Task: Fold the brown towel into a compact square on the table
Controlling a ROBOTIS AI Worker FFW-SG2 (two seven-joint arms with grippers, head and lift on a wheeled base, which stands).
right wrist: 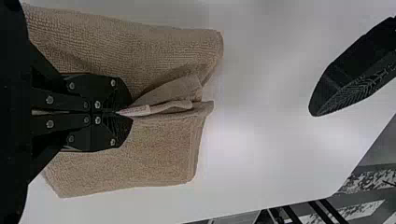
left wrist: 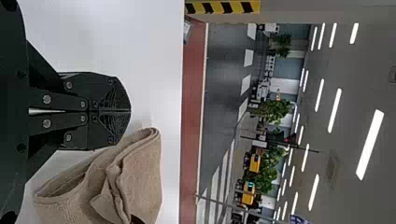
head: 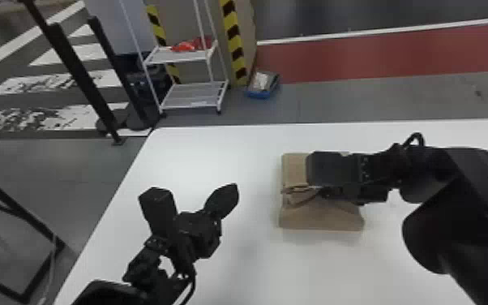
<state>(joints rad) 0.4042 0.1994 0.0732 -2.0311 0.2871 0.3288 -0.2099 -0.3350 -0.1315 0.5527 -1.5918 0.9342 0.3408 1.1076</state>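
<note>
With my right fingers (right wrist: 122, 103) pinching a thin raised edge of the brown towel (head: 322, 219) on the bench (head: 215, 154) and my 2 left fingers (left wrist: 122, 103) pressed together, empty, I judge it light, soft and springy, best held by the thicker folded edge.

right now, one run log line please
right gripper: jaws shut on towel | left gripper: jaws shut, empty | towel: layered on table, fold raised
</note>
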